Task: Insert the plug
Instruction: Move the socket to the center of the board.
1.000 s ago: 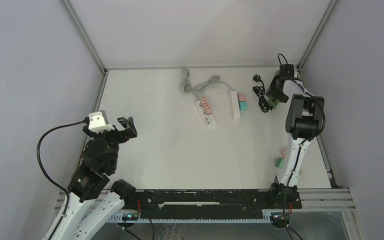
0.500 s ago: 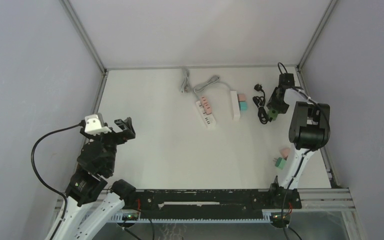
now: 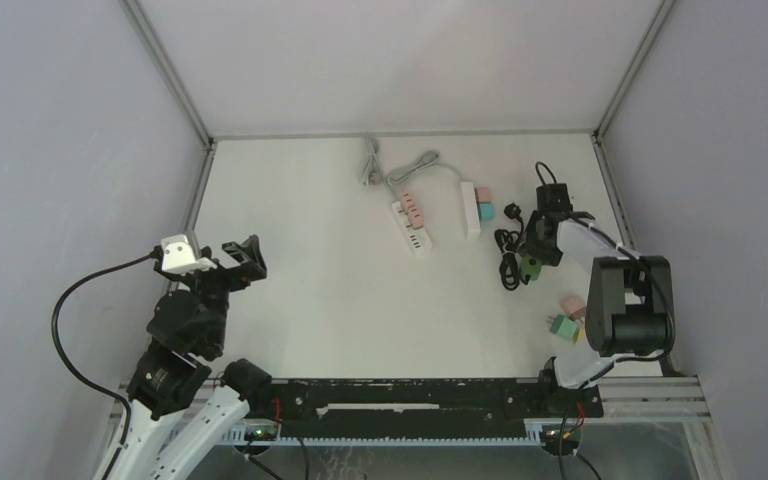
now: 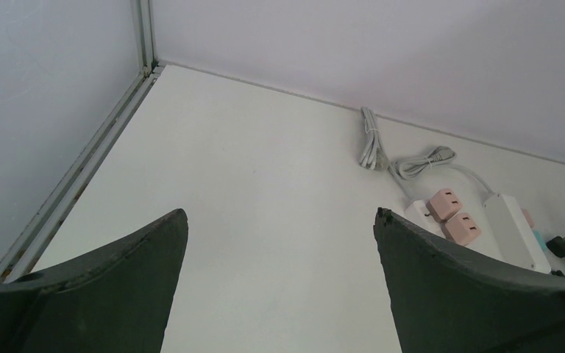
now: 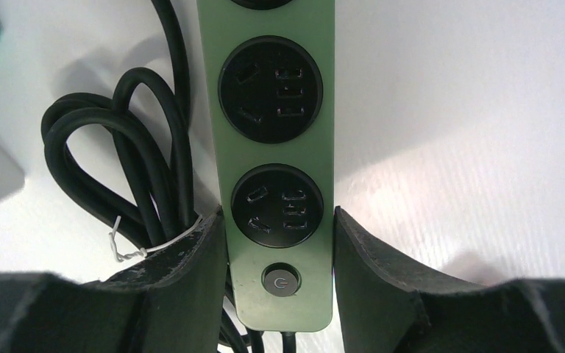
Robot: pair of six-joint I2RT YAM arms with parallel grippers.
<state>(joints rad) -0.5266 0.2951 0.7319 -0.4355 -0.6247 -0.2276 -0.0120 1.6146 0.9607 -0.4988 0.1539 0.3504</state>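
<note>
Staging is judged underway: the green strip is pinched by the right tool, left tool spread. Next, the plug must be grasped.

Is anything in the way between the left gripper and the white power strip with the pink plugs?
Nothing visible. Only bare table lies between the open left gripper and the white power strip; its grey cable trails away behind it.
</note>
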